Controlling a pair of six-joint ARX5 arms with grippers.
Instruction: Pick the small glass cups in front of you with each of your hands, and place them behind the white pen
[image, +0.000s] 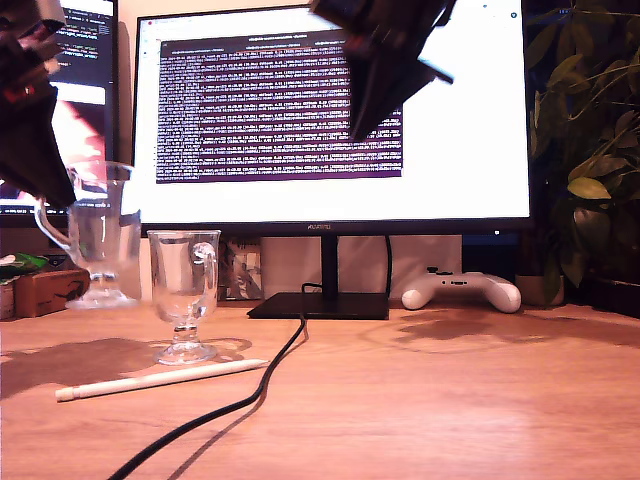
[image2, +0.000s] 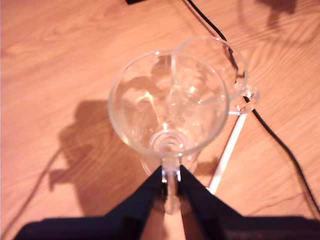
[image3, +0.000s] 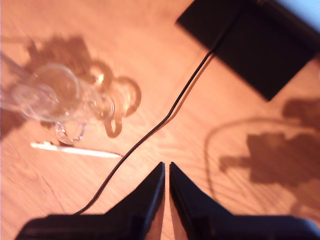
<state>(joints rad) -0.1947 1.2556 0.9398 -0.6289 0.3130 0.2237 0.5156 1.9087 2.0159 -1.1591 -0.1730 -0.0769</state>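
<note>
Wooden desk (image: 480, 400), lit monitor (image: 330, 110) at its back edge, white game controller (image: 462, 291) beside the monitor stand. My first gripper (image2: 170, 186) clamped on the handle of one glass cup (image: 100, 235), held off the desk at the exterior view's left. Second glass cup (image: 186, 295) stands upright on the desk just behind the white pen (image: 160, 379), foot near it, maybe touching. Black cable (image: 250, 400) runs past the pen's tip toward the desk's front edge. My second gripper (image3: 166, 172) up high, empty, jaws nearly together
</note>
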